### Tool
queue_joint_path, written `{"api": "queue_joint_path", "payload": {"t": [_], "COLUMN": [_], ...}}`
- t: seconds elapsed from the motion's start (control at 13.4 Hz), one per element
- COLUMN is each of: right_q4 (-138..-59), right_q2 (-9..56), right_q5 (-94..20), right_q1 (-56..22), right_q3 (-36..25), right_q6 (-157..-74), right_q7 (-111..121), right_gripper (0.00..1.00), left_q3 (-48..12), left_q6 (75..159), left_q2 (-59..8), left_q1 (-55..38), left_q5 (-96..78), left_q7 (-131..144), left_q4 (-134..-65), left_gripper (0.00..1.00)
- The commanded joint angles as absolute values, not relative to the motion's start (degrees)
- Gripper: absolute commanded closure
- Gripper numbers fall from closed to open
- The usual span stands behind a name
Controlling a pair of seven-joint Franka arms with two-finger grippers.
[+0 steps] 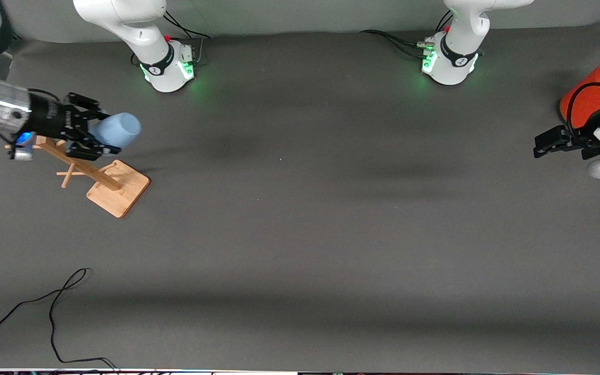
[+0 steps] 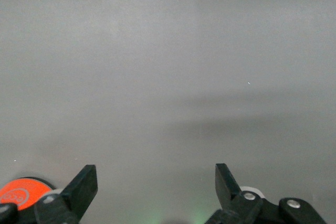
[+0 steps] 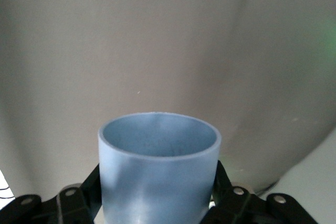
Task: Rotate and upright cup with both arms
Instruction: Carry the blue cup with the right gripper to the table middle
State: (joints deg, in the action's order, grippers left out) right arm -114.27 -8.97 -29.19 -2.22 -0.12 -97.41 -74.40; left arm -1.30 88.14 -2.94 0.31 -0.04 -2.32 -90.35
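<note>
Rack [image 1: 104, 179] on bench [image 1: 300, 234]; right gripper [image 1: 91, 136] above it pinching cup [image 1: 117, 130] sideways; left gripper [image 1: 550, 143] spread beside can [image 1: 589, 96].

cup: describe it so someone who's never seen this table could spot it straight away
Go to the right arm's end of the table, where a wooden peg rack stands. Above it the right gripper clamps the cup sideways: small, plain, light blue, unlike the big orange can.

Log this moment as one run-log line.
right pincer: shut on cup, held sideways over peg rack | left pincer: open, waiting beside orange can | upright: not yet
</note>
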Motion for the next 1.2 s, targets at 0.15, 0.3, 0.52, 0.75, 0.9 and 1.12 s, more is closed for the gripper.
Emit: {"api": "queue_joint_path", "payload": {"t": [0.15,0.3,0.52,0.75,0.9,1.12], "right_q4": [-113.21,-111.37,-107.25,-104.50,-104.42,-104.85], "right_q2": [-5.55,-0.99,10.42,20.45,25.20,30.30], "right_q5": [-28.74,-22.45,-4.71,8.05,11.68,14.06], "right_q1": [-2.29,-3.33,-12.45,-19.24,-22.57,-25.48], "right_q3": [20.09,26.95,29.36,29.44,29.44,29.44], "right_q6": [-114.66,-118.73,-124.62,-127.52,-128.23,-128.14], "right_q7": [-92.34,-99.01,-116.23,-129.51,-135.15,-140.25], "right_gripper": [0.29,0.23,0.23,0.23,0.24,0.24], "left_q3": [-1.14,-1.14,-1.14,-1.14,-1.14,-1.14], "left_q6": [87.36,87.36,87.36,87.36,87.36,87.28], "left_q2": [-2.46,-2.46,-2.46,-2.46,-2.46,-2.46], "left_q1": [0.09,0.09,0.09,0.17,0.09,0.17], "left_q5": [0.09,-0.09,-0.09,0.09,0.09,0.09], "left_q7": [-2.20,-2.20,-2.20,-2.20,-2.20,-2.20], "left_q4": [-90.53,-90.53,-90.53,-90.53,-90.53,-90.53], "left_gripper": [0.00,0.00,0.00,0.00,0.00,0.00]}}
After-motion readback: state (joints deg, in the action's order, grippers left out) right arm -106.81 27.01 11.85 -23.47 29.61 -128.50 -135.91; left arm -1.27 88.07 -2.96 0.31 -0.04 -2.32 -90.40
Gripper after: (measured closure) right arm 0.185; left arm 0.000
